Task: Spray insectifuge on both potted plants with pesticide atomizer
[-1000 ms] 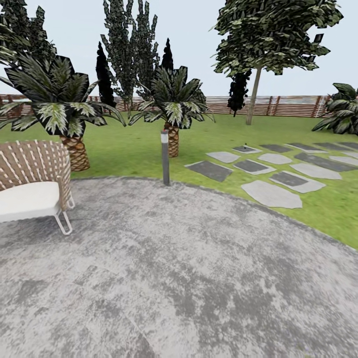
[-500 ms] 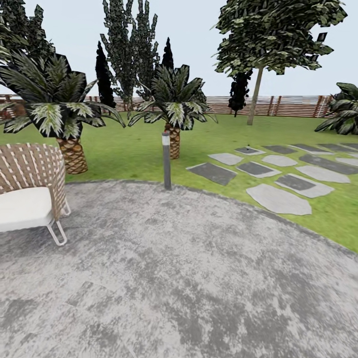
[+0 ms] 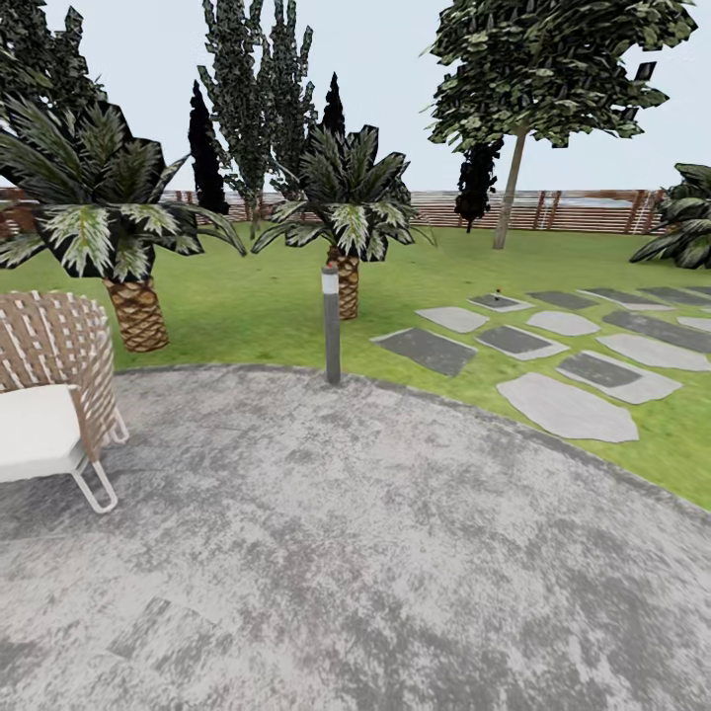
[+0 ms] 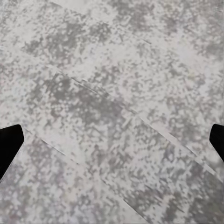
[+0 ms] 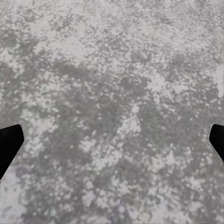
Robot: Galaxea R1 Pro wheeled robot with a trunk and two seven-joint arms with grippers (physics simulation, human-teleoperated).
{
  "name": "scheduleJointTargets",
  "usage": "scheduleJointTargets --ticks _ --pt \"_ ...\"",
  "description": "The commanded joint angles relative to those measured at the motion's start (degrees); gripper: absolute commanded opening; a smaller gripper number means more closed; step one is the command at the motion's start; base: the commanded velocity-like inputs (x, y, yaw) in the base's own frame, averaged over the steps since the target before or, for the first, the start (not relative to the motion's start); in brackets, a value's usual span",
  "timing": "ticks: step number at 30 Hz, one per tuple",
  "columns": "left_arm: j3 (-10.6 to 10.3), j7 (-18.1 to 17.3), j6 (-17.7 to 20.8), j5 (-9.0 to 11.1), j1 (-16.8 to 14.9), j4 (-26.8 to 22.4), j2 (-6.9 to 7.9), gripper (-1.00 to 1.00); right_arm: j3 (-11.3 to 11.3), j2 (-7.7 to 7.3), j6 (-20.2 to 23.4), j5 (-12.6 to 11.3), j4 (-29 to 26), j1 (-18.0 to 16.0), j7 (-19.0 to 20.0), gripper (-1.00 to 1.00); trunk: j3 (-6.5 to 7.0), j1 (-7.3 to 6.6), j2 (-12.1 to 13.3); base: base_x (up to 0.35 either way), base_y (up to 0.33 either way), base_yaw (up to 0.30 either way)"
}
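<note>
Vs. the earlier head frames, your whole view has slid: the woven brown wicker chair with white seat cushion [image 3: 47,395] sits further toward the left edge w/ less of it in frame, and the flat grey stepping stones [image 3: 568,407] sit a bit lower and further right. That's the camera moving, not the things.

You're over the round mottled grey stone patio [image 3: 355,553], which takes up the lower half of the head view. Its curved edge meets the green lawn [image 3: 247,296]. A slim grey bollard lamp [image 3: 332,324] stands right at that edge, ahead of you. Beyond it on the grass are two big palms w/ brown trunks, one near the chair [image 3: 114,222] and one behind the lamp [image 3: 348,212]. A brown slatted wooden fence [image 3: 573,210] closes the far side, w/ tall dark trees in front of it and pale sky above.

Left end effector [image 4: 112,140]: both dark fingertips sit at opposite edges of the wrist view, spread wide, nothing between them, patio slabs w/ seam lines beneath. Right end effector [image 5: 112,140]: same, spread wide and released, bare patio stone beneath.
</note>
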Motion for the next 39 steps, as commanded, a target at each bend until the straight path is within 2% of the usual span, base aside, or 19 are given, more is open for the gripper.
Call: scheduleJointTargets --ticks 1,9,28,39 --pt "0.3 0.0 -0.2 0.0 0.0 0.1 -0.02 1.0 0.0 0.01 -0.2 0.1 0.0 0.0 -0.1 1.0 -0.05 0.02 0.0 0.337 0.0 0.0" --pt "0.3 0.0 -0.2 0.0 0.0 0.1 -0.01 1.0 0.0 0.01 -0.2 0.1 0.0 0.0 -0.1 1.0 -0.05 0.02 0.0 0.337 0.0 -0.063" --pt "0.3 0.0 -0.3 0.0 0.0 0.1 -0.02 1.0 0.0 0.01 -0.2 0.1 0.0 0.0 -0.1 1.0 -0.07 0.02 0.0 0.337 0.0 -0.256" --pt "0.3 0.0 -0.3 0.0 0.0 0.1 -0.02 1.0 -0.1 0.01 -0.2 0.0 0.0 0.0 -0.1 1.0 -0.71 0.02 0.0 0.337 0.0 -0.225"
